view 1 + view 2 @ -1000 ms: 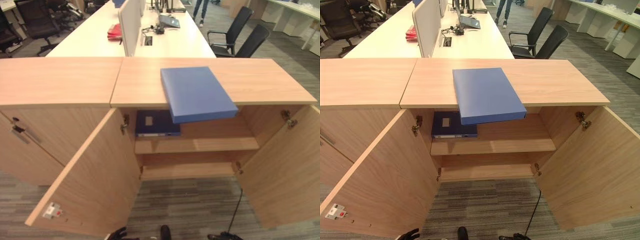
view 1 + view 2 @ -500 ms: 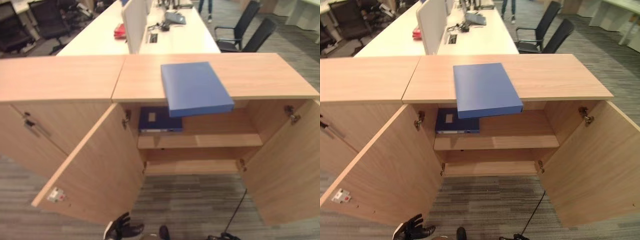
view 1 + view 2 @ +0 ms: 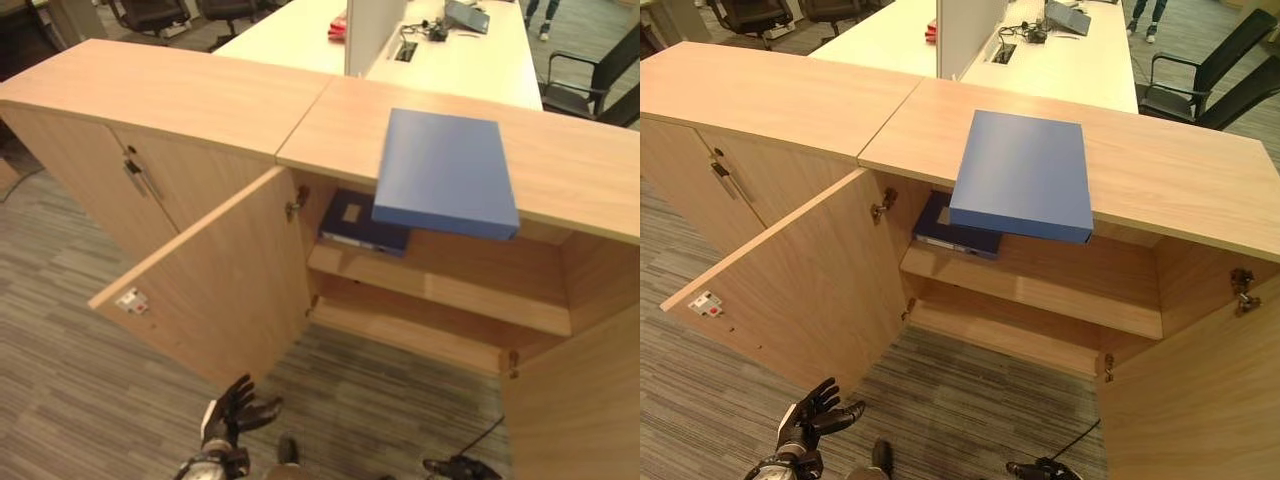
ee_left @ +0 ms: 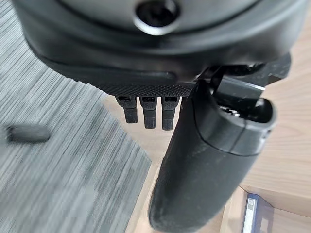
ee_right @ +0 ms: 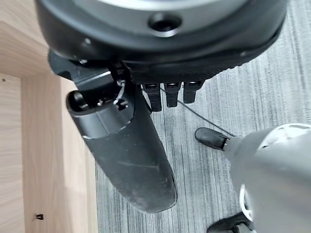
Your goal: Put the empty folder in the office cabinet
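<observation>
A light blue folder (image 3: 445,170) lies flat on the wooden top of the office cabinet (image 3: 580,170), its near end overhanging the front edge. Both cabinet doors stand open. A dark blue folder (image 3: 360,222) lies at the left end of the upper shelf (image 3: 470,290); the rest of that shelf is bare. My left hand (image 3: 235,415) hangs low over the carpet in front of the left door (image 3: 220,290), open with fingers spread, far from the folder. My right hand (image 5: 126,145) shows in its wrist view over the carpet beside wood panelling, fingers straight and holding nothing.
A closed cabinet (image 3: 150,180) with a metal handle adjoins on the left. The right door (image 3: 1200,400) swings out at the right. Behind the cabinet runs a long white desk (image 3: 460,60) with a divider, and black office chairs (image 3: 1210,80) stand at the far right.
The whole picture has shifted, so the camera has moved; the cabinet now sits further right. My left hand has come up into view at the lower left. The folder has stayed put.
</observation>
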You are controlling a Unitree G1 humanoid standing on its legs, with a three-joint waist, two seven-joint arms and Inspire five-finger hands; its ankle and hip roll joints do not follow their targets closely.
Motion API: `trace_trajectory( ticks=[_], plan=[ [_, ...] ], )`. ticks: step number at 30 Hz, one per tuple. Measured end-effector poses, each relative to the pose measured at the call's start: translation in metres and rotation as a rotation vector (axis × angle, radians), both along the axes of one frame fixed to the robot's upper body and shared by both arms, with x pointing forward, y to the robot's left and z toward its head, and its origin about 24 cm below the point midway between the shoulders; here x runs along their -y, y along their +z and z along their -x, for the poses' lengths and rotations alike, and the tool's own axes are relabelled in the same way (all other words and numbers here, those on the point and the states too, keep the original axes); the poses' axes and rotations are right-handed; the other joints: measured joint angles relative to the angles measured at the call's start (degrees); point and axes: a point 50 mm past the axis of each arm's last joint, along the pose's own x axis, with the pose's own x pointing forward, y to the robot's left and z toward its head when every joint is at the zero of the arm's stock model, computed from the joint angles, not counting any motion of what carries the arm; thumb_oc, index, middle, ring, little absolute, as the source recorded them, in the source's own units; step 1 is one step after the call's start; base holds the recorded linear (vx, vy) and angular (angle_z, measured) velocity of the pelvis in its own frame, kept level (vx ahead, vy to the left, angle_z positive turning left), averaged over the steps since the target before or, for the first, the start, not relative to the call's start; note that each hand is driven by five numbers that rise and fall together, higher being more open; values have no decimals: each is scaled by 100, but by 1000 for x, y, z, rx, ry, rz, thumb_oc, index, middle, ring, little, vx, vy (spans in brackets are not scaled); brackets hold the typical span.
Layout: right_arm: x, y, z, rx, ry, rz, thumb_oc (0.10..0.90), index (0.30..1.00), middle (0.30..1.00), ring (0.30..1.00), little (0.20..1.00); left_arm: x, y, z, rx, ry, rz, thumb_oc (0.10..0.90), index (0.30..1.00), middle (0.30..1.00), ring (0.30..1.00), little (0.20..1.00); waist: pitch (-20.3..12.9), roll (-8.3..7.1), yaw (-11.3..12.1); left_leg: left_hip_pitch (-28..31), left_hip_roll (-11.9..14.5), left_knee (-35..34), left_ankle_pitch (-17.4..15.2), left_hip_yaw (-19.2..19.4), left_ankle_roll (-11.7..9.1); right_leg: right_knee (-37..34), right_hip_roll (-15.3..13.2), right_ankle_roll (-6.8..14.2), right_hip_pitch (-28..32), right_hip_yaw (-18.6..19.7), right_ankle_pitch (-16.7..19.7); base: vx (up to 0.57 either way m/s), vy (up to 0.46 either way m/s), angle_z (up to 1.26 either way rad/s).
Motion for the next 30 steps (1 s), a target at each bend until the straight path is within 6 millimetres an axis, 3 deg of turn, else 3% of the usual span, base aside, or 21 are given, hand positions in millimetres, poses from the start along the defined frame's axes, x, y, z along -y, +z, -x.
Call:
trace_trajectory(
  ticks=[6, 11, 16, 18, 20, 24, 30],
  plan=[
    [-27, -5, 0, 0, 5, -65, 800, 900, 900, 900, 900, -23, 35, -16, 124, 35, -234, 800, 900, 900, 900, 900, -6, 52, 12, 59, -25, -30, -5, 13, 4, -129, 8, 30, 74, 16, 28, 37, -2, 0],
    [-29, -5, -2, -4, 31, -41, 800, 900, 900, 900, 900, -40, 91, -34, 337, 90, -532, 800, 900, 900, 900, 900, -11, 147, -4, 131, 8, -29, -10, 144, -7, -131, 29, 47, 63, 157, 17, 14, -7, -14],
    [-29, -5, -1, -6, 42, -12, 800, 900, 900, 900, 900, -38, 131, -44, 503, 51, -746, 800, 900, 900, 900, 900, -24, 138, 14, 128, 15, -25, -10, 259, -9, -130, 40, 33, -16, 281, 44, 3, -13, -12],
    [-29, -5, -2, -9, 69, -2, 800, 900, 900, 900, 900, -35, 148, -50, 563, -5, -823, 800, 900, 900, 900, 900, -28, 135, -26, 143, 19, -24, -9, 299, -8, -129, 43, -36, -27, 323, 97, 5, -8, -12],
    [-29, -5, -2, -18, 92, 10, 800, 900, 900, 900, 900, -25, 178, -60, 710, -84, -930, 800, 900, 900, 900, 900, -38, 140, -31, 180, 15, -22, -9, 320, -8, -102, 38, -31, -11, 350, 116, 6, -10, -7],
    [-28, -6, 0, -30, 96, 16, 800, 900, 900, 900, 900, 7, 223, -77, 966, -248, -987, 800, 900, 900, 900, 900, -153, 194, -67, 221, 12, -26, -10, 380, -7, -108, 31, -10, 0, 413, 125, 3, -3, -6],
    [-25, -6, 0, -37, 124, 33, 800, 900, 900, 900, 900, 33, 233, -82, 1070, -387, -949, 800, 900, 900, 900, 900, -248, 297, -362, 320, 36, -27, -10, 505, -8, -104, 54, -15, -4, 548, 148, 8, -5, -12]
  ],
)
